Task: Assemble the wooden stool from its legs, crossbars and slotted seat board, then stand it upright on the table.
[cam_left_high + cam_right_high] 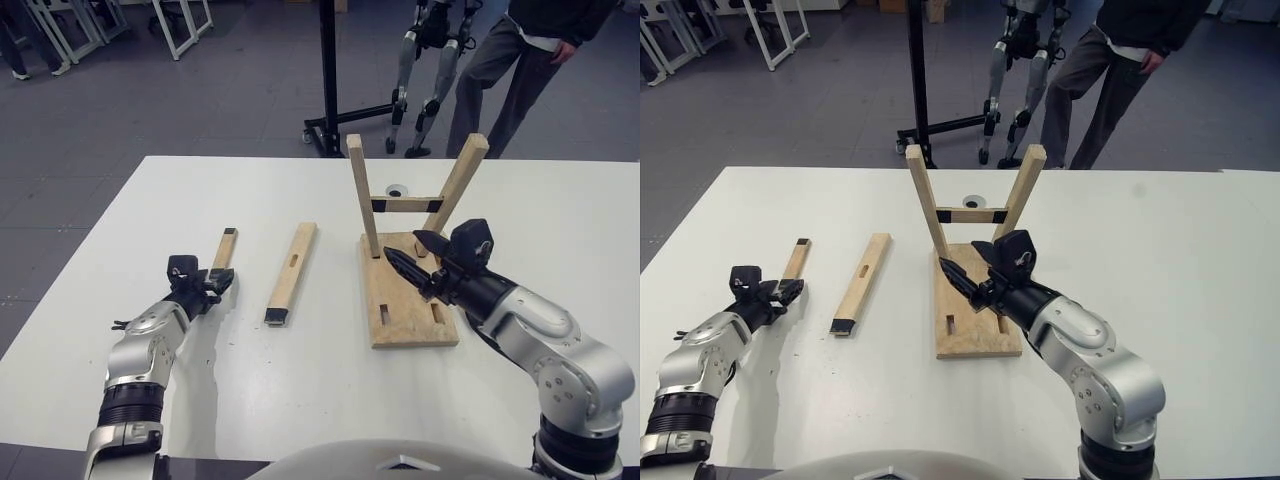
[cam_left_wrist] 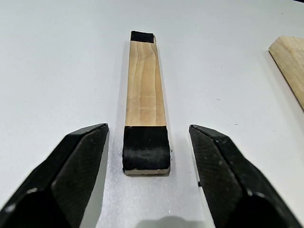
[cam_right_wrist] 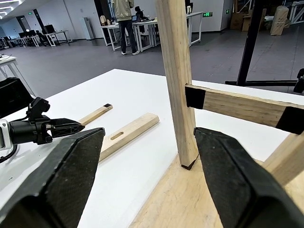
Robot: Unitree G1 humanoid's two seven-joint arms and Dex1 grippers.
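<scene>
White tabletop (image 1: pixel 300 390) carries a half-built stool: the slotted seat board (image 1: pixel 405 325) lies flat, and two upright legs (image 1: pixel 363 195) stand on it, splayed and tied by a joining crossbar (image 1: pixel 406 204). The right pincer (image 1: pixel 413 253), jaws apart, hovers at one leg's foot, probably to steady the frame. The left pincer (image 2: pixel 148 133), jaws apart too, lines up on the loose crossbar (image 2: pixel 144 95), with a spare leg (image 1: pixel 292 272) lying just beside that crossbar.

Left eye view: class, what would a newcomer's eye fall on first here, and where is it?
The half-built stool frame, two legs joined by a bar, stands on the seat board right of centre on the table, with the right gripper open by its base. To the left, the left gripper is open around the near end of a short crossbar, beside a loose slotted leg.
</scene>
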